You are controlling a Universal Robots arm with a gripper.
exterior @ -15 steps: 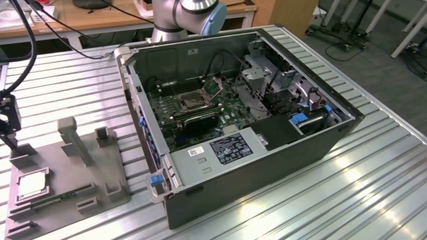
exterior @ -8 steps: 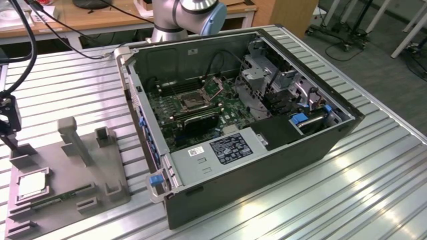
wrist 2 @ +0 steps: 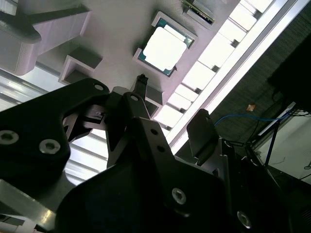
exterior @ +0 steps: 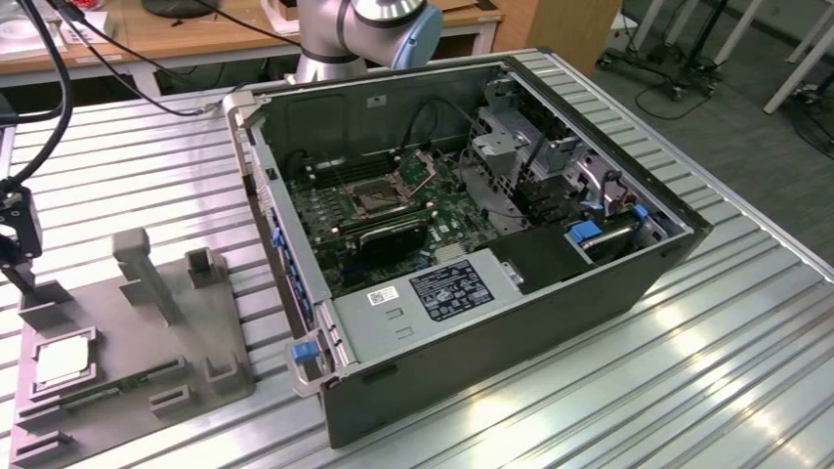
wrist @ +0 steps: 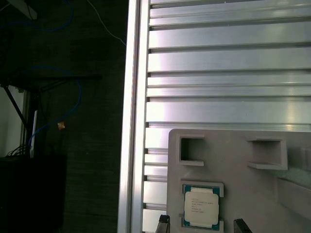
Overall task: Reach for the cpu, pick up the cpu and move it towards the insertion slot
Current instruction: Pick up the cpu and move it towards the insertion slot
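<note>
Lower left of the exterior view: one small flat square silvery-beige cpu (exterior: 62, 363), seated in one matte grey plastic tray (exterior: 137, 344). One black gripper (wrist: 202, 225) hovering apart from it, empty, two fingers (wrist: 164, 223) spread wide, chip framed between them in the first wrist view. One silvery-framed square insertion slot (exterior: 369, 198) on green motherboard (exterior: 446, 207), centre frame.

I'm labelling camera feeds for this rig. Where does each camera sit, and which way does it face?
Exterior view: off the arm, above, looking down on the computer case, grey tray and arm.
First wrist view: on the wrist, facing the cpu in the tray; the gripper shows.
Second wrist view: on the wrist, behind the open gripper; shares the cpu and tray.
</note>
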